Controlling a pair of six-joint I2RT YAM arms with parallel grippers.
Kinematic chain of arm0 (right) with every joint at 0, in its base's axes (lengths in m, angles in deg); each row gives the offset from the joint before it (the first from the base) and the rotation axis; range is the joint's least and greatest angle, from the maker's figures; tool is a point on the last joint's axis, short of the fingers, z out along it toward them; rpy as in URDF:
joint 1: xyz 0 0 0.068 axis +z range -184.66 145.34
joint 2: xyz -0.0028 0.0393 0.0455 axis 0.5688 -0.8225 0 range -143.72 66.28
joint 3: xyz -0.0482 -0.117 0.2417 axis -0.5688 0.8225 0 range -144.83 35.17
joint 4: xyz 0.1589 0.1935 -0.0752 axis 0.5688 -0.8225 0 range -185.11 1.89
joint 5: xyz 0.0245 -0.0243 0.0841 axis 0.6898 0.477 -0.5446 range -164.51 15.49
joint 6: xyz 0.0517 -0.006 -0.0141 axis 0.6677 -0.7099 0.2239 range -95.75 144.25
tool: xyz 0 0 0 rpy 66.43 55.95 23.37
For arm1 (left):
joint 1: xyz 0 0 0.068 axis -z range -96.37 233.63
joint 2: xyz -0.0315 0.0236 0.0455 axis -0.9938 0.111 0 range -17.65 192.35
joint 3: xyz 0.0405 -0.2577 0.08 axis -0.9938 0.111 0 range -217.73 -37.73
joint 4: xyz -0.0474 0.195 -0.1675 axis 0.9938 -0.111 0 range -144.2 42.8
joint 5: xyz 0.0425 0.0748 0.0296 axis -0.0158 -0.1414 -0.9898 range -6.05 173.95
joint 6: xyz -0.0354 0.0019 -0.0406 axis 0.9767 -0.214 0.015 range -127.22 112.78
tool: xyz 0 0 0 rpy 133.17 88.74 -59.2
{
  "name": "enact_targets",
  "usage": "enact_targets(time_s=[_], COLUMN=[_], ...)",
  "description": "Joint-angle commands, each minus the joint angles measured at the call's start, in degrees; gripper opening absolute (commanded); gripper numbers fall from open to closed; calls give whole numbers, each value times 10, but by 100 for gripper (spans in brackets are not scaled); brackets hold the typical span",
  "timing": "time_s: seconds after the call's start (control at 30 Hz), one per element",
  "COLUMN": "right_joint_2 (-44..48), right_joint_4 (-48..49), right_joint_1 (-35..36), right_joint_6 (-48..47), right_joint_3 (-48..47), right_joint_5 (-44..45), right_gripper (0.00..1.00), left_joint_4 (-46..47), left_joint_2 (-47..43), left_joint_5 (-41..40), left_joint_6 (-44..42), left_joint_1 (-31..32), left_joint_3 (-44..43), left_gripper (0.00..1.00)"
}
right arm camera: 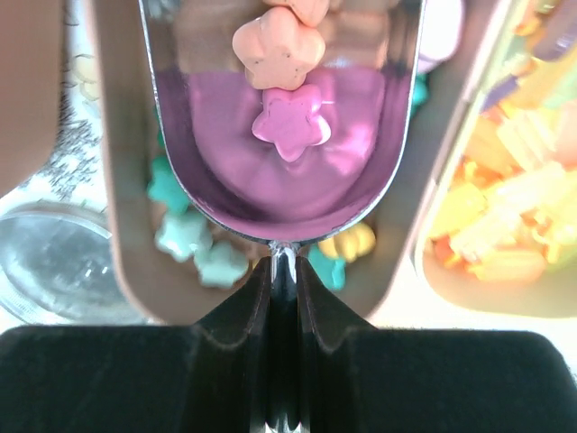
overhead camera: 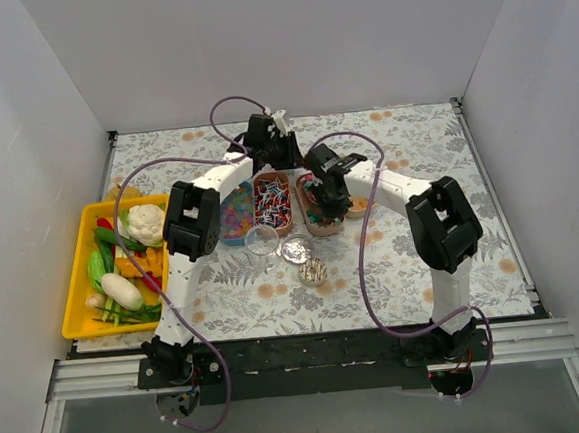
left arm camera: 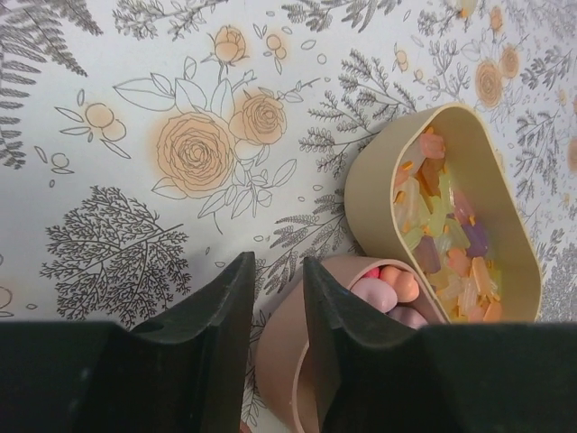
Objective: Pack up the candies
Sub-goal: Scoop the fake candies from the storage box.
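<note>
Right gripper point(right arm camera: 284, 263) nearest the lens, fingers pressed almost together on the thin stem of a metal scoop point(right arm camera: 225, 198). At least three candies point(right arm camera: 278, 54) in the scoop's bowl, including a peach flower shape touching a pink star point(right arm camera: 290, 122), held over the pink oval tray point(right arm camera: 119, 216). Other sweets loose on the tray floor below the scoop: teal stars point(right arm camera: 185, 244) and a yellow piece point(right arm camera: 353, 242).

Just right of the pink oval tray, a tan oval tray point(right arm camera: 491, 302) filled with yellow-orange gummies point(right arm camera: 509, 225). Left of the pink oval tray, two further oval trays side by side, the closer with red-white-blue wrapped sticks point(overhead camera: 271, 203), the one beyond with pastel beads point(overhead camera: 233, 219). On its near side, a clear glass jar point(overhead camera: 262, 241), a second clear round piece point(overhead camera: 295, 249) and a round donut with white icing and dark drizzle.

Left gripper point(left arm camera: 278, 262) at the far end of the pink oval tray, fingers a narrow gap apart and astride its rim, one outside the wall, one inside. Seemingly loose about the wall rather than pinching it, though hard to judge from this angle.

Well left of the pink oval tray, a yellow bin point(overhead camera: 74, 304) of toy vegetables with a white cauliflower point(overhead camera: 146, 223) on top. Floral tablecloth point(left arm camera: 198, 153) under everything.
</note>
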Motion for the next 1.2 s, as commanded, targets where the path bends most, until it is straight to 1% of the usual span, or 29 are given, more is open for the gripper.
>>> enact_targets(time_s=[0.0,0.13,0.2,0.4,0.5,0.53,0.57,0.6,0.67,0.7,0.73,0.77,0.83,0.87,0.9,0.97,1.1,1.17], right_joint_2=[65,88,108,170,193,198,208,214,229,234,238,248,259,271,276,289,304,293], right_joint_4=[-17,-46,-55,-63,-73,-77,-82,-90,-97,-108,-112,-116,-118,-118,-121,-135,-147,-181], right_joint_1=[2,1,3,6,14,16,19,27,34,43,49,53,72,84,92,112,140,157], right_joint_6=[10,10,9,7,9,12,15,18,23,25,27,27,26,26,28,41,61,66], right_joint_3=[-1,-2,6,49,60,60,57,55,54,50,48,49,59,64,70,71,69,44], right_joint_5=[11,1,-4,-19,-20,-21,-22,-28,-34,-42,-46,-50,-54,-54,-57,-57,-64,-70], right_gripper=[1,1,1,1,1,1,1,1,1,1,1,1,1,1,1,1,1,1], left_joint_4=[-6,-11,-17,-30,-62,-86,-97,-105,-127,-134,-149,-157,-167,-167,-166,-172,-189,-210], left_joint_2=[-87,-111,-130,-193,-230,-248,-260,-272,-311,-327,-340,-368,-397,-429,-442,-478,-509,-512], left_joint_5=[-47,-55,-56,-71,-78,-83,-93,-103,-132,-139,-147,-154,-178,-186,-195,-206,-231,-249], left_joint_6=[6,15,18,33,41,43,44,45,48,50,51,53,60,64,70,77,80,80], left_joint_1=[-6,-16,-22,-36,-44,-46,-48,-49,-50,-51,-52,-52,-54,-54,-55,-58,-61,-61], left_joint_3=[-23,-23,-18,34,53,57,64,85,112,134,148,160,206,221,251,273,310,315], left_gripper=[28,31,34,41,54,59,66,75,86,95,97,98,98,98,98,98,98,98])
